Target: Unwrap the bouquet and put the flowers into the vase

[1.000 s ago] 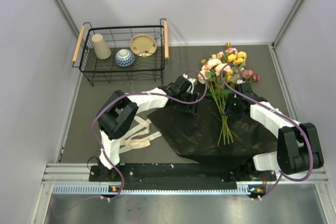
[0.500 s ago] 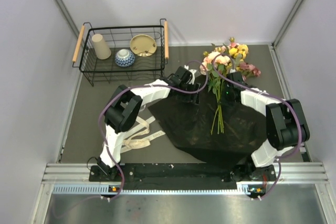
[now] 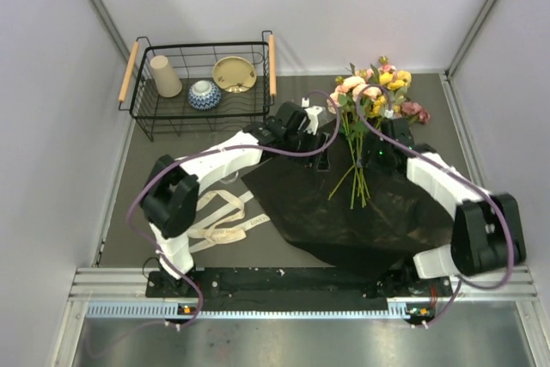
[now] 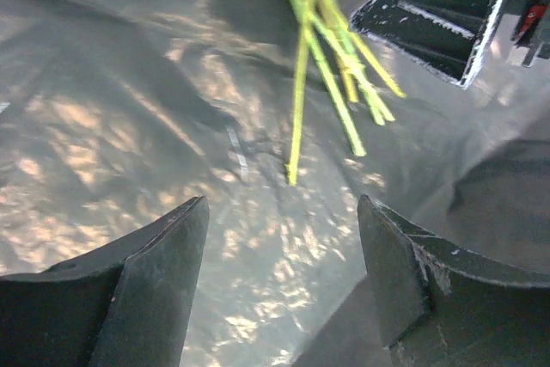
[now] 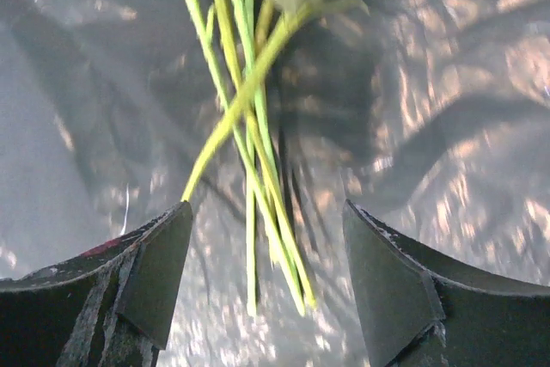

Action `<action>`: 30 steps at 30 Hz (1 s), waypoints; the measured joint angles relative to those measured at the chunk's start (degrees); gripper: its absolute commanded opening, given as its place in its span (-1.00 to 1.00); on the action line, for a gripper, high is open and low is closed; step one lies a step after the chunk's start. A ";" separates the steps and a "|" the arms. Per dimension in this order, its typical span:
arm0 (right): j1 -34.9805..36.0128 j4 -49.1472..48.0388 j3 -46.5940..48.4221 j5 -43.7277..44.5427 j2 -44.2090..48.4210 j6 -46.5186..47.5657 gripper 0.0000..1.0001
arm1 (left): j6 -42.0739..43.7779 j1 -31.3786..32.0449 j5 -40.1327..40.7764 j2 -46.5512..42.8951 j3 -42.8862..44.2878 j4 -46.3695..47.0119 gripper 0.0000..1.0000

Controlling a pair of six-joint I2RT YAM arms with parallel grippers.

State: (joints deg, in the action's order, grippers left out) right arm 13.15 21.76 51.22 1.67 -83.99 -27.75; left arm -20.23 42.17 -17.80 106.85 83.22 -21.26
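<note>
While left pincer (image 4: 282, 223) and right pincer (image 5: 266, 223) gape empty, green-stemmed flowers (image 3: 371, 97) splayed loose.

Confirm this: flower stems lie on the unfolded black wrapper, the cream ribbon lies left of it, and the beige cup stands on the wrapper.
Wrong about the cup: the top view shows it in the wire basket, off the wrapper. Stems and ribbon are as stated.
</note>
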 measured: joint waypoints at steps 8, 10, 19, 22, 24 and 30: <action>-0.02 7.30 -13.33 -6.49 24.06 -3.02 -0.03 | -0.85 4.15 -7.82 -4.96 -5.88 4.83 0.31; -0.02 8.37 -17.77 -9.73 28.81 -5.62 -0.16 | -0.59 4.13 -9.27 -2.10 -4.02 5.09 0.28; 0.00 17.25 -25.77 -14.67 45.31 -13.38 -0.17 | 0.85 4.52 -9.62 15.89 10.84 4.92 0.28; -0.02 18.53 -23.37 -14.60 45.77 -13.49 -0.18 | 0.87 5.14 -9.03 19.23 13.79 4.48 0.20; -0.02 18.67 -20.55 -14.58 45.05 -13.27 -0.18 | 0.92 5.77 -8.04 20.74 15.08 4.07 0.13; -0.02 18.08 -16.09 -13.14 44.46 -11.15 -0.18 | 0.87 6.97 -5.09 23.26 17.66 3.10 -0.25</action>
State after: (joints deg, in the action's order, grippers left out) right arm 13.13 39.83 35.14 -11.46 -39.53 -38.89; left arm -19.35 49.15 -22.90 130.10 100.88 -18.15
